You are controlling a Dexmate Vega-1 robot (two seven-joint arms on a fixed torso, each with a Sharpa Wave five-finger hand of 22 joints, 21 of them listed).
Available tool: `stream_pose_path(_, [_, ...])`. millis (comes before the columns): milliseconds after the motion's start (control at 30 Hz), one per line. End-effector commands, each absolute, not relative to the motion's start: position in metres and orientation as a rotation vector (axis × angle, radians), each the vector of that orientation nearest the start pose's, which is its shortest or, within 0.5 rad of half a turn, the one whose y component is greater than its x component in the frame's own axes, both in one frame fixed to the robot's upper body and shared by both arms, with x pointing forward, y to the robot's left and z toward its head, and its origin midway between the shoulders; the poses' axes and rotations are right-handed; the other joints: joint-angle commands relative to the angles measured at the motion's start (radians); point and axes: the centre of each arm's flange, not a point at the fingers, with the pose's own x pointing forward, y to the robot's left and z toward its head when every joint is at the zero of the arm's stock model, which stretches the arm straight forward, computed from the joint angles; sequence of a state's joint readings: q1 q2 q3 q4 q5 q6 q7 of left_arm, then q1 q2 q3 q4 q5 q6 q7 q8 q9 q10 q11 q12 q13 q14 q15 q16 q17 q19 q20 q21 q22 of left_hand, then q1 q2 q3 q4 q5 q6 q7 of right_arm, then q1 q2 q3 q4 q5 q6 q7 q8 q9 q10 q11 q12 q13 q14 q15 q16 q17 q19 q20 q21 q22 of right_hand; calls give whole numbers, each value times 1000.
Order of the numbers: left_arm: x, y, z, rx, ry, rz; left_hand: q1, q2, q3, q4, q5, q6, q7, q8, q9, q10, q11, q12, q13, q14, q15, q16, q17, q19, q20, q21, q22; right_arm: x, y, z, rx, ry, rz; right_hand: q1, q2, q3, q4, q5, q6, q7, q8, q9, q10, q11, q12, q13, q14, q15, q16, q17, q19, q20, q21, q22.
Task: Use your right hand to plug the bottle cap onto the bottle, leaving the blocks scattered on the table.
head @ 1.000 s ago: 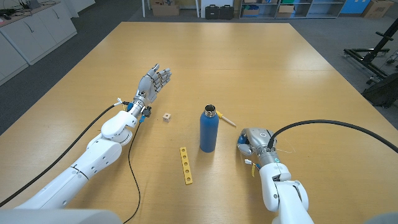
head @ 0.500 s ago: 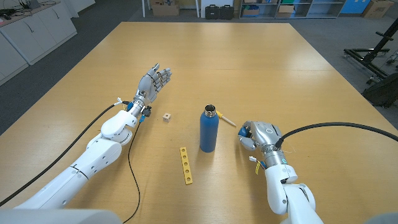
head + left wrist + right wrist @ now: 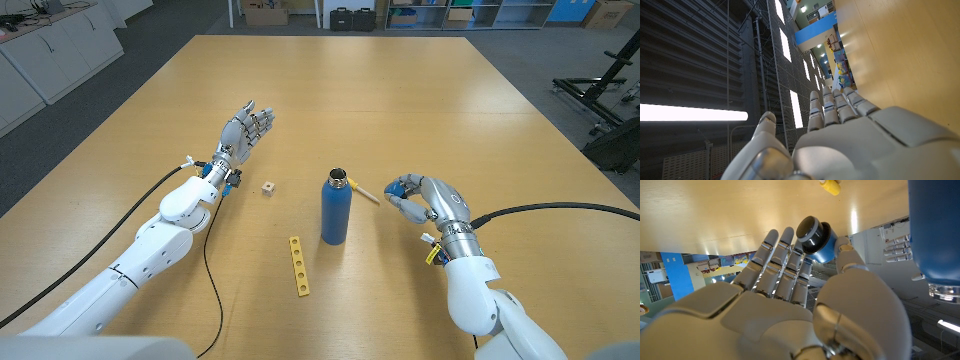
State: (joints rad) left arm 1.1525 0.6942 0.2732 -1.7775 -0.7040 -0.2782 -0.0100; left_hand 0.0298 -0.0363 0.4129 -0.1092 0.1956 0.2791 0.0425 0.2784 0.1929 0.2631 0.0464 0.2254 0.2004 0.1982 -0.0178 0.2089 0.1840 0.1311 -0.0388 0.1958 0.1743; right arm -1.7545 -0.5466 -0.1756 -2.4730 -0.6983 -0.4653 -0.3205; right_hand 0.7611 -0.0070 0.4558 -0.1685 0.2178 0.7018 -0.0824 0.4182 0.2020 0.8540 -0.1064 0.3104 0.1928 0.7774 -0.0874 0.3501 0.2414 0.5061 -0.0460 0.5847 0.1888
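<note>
A blue bottle [image 3: 336, 209] stands upright and uncapped at the middle of the table; its side shows in the right wrist view [image 3: 935, 235]. My right hand [image 3: 430, 204] is raised just right of it and pinches the blue bottle cap [image 3: 396, 186] between thumb and fingers. In the right wrist view the cap [image 3: 815, 236] shows its black plug end at the fingertips of my right hand [image 3: 790, 305]. My left hand [image 3: 247, 127] lies out to the left with fingers straight and apart, holding nothing; its palm shows in the left wrist view [image 3: 840, 140].
A small wooden cube [image 3: 268, 187] sits left of the bottle. A yellow strip with holes [image 3: 298, 265] lies in front of it. A thin wooden stick with a yellow end [image 3: 364, 191] lies just right of the bottle's neck, also seen as a yellow tip [image 3: 830, 186].
My right hand has lifted off the table with the cap, moved up and to the right, and turned so its thumb side faces the camera. The left arm and the blocks have not moved.
</note>
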Motion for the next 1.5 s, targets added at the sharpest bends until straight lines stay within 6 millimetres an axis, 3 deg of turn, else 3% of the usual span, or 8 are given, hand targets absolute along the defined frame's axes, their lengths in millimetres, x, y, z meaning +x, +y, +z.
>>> stream_pose_path(33, [544, 274, -29, -14, -689, -349, -5, 8, 1, -3, -6, 13, -2, -2, 3, 14, 0, 0, 2, 15, -2, -3, 4, 1, -28, -1, 3, 387, -248, -61, -736, -651, -264, 69, 65, 18, 22, 3, 125, -124, 4, 2, 115, -116, -2, 3, -3, -89, -1, 2, 1, 7, 2, 1])
stream_pose_path(400, [551, 277, -31, -13, -677, -345, -5, 8, 1, -3, -6, 15, -3, -3, 3, 15, 0, 0, 2, 15, -1, -4, 4, 3, -28, 0, 3, 407, -257, -39, -598, -730, -213, 67, 66, 16, 24, 2, 127, -129, 4, 2, 116, -116, -5, 3, -1, -88, 0, 4, 4, 7, 3, 1])
stream_pose_path(767, [560, 279, -28, -15, -677, -338, -5, 9, 1, -4, -6, 16, -3, -5, 3, 15, -2, -1, 2, 17, -1, -4, 4, 3, -28, 0, 3, 431, -257, -17, -447, -776, -55, 68, 69, 15, 25, 2, 133, -131, 6, 1, 119, -116, -8, 4, -1, -89, 0, 8, -1, 4, 2, 2])
stream_pose_path(1233, [568, 277, -21, -13, -685, -337, -5, 9, 0, -4, -6, 17, -4, -7, 4, 16, -2, -2, 2, 16, 0, -5, 4, 3, -28, 0, 3, 439, -220, -4, -303, -845, 227, 67, 67, 11, 25, 2, 139, -137, 8, 1, 120, -116, -12, 4, -5, -87, -2, 10, -10, 8, -1, 2])
stream_pose_path(1500, [568, 275, -17, -6, -688, -337, -5, 10, 0, -5, -6, 17, -3, -8, 4, 16, -2, -3, 3, 16, 0, -5, 4, 3, -27, 0, 3, 440, -198, -9, -297, -870, 327, 70, 64, 6, 23, 2, 127, -140, 0, 0, 115, -117, -22, 5, -34, -75, -15, 15, -43, 16, -12, 3])
